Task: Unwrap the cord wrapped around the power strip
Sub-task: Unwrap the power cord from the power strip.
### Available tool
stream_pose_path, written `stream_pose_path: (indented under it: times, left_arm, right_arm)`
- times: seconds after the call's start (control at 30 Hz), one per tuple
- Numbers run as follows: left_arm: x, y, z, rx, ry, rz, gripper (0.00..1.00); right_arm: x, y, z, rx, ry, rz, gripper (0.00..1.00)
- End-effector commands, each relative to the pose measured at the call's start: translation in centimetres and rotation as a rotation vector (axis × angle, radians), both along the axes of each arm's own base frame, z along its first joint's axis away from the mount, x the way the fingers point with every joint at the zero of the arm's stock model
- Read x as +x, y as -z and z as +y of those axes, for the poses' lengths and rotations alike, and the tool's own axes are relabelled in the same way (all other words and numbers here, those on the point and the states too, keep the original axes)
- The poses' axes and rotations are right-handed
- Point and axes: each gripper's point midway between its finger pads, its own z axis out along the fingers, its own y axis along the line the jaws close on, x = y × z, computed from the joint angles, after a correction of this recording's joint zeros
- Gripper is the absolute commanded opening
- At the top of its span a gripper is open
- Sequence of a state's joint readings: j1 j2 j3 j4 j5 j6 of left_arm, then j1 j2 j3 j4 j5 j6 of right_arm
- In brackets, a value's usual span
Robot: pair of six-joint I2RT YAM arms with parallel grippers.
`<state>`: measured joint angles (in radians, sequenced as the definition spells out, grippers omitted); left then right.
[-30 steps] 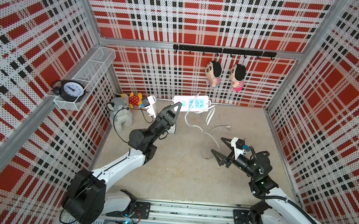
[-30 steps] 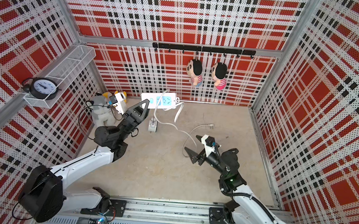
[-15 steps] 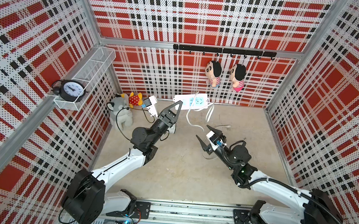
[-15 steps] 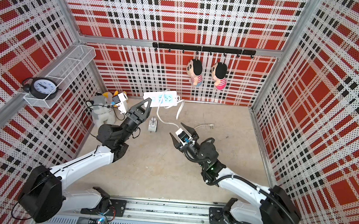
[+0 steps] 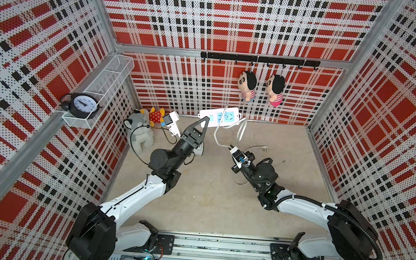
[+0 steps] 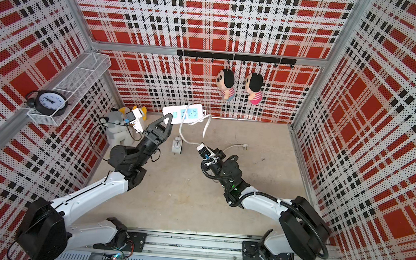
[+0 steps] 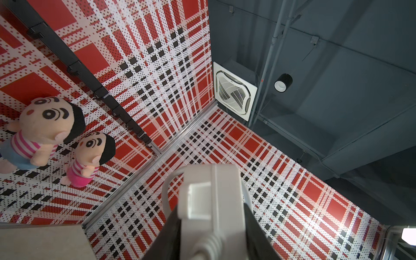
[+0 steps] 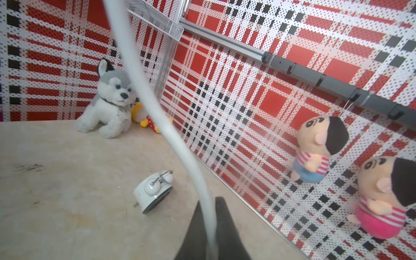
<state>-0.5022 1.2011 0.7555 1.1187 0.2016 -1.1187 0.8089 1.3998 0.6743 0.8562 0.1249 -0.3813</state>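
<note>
The white power strip (image 5: pixel 219 116) (image 6: pixel 186 113) with light blue socket panels hangs lifted near the back wall. My left gripper (image 5: pixel 202 123) (image 6: pixel 166 119) (image 7: pixel 211 225) is shut on its end, one black finger on each side of the white body (image 7: pixel 211 202). The white cord (image 5: pixel 215 136) (image 6: pixel 181 131) loops over the strip and drops down to my right gripper (image 5: pixel 230 146) (image 6: pixel 199 144) (image 8: pixel 210 213), which is shut on it. In the right wrist view the cord (image 8: pixel 157 108) rises from between the fingers (image 8: pixel 225 220). Its plug (image 5: pixel 264 148) (image 6: pixel 245 147) lies on the floor.
A small white alarm clock (image 6: pixel 176 146) (image 8: pixel 155 191) lies on the floor between the arms. A husky plush (image 5: pixel 141 135) and a yellow-red toy (image 5: pixel 155 114) sit in the back left corner. A black clock (image 5: pixel 80 102) stands on the wire shelf. Two dolls (image 5: pixel 248 86) hang on the back wall.
My right arm swung from the right side toward the hanging cord, and its jaws went from open to shut on the cord. The left gripper kept holding the strip in place.
</note>
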Motion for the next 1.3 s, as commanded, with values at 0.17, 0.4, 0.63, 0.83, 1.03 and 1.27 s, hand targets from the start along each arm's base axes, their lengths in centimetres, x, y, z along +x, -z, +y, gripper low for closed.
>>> stream_pose_path:
  times: [0.17,0.4,0.63,0.83,1.03,1.27]
  left_arm:
    - [0.7,0.0,1.5,0.039,-0.121,-0.004,0.00]
    - [1.7,2.2,1.4,0.093,-0.134,0.025,0.00]
    - [0.1,3.3,-0.4,0.191,-0.032,-0.023,0.00]
    - [-2.8,3.2,-2.1,0.259,0.101,-0.106,0.00]
    - [-5.6,1.3,-2.1,0.230,0.176,-0.211,0.00]
    - [-8.0,-1.3,-1.0,0.105,0.260,-0.321,0.00]
  right_arm:
    - [-5.4,-3.3,0.1,-0.030,-0.181,-0.030,0.00]
    - [-7.5,-9.8,-3.4,-0.066,-0.115,0.021,0.00]
    - [-3.6,-16.3,-5.5,-0.143,0.009,0.054,0.00]
    - [4.0,-17.1,-5.6,-0.190,0.039,0.135,0.00]
    - [10.7,-11.9,-5.6,-0.177,-0.021,0.303,0.00]
    - [12.9,-0.5,-4.2,-0.197,-0.153,0.574,0.00]
